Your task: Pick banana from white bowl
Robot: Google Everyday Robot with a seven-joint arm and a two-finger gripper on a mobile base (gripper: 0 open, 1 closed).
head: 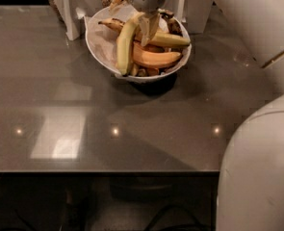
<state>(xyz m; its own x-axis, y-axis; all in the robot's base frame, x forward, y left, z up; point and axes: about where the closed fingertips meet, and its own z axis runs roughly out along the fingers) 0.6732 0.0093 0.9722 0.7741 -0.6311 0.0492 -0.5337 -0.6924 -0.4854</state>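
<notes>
At the top centre of the frame, the gripper [144, 25] hangs over the white bowl [98, 41], touching the upper end of the banana [124, 46]; whether it is clamped cannot be told.

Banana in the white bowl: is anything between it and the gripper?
Nothing visible does. The gripper is at the upper end of the banana, which lies on top of the other bananas in the white bowl.
</notes>
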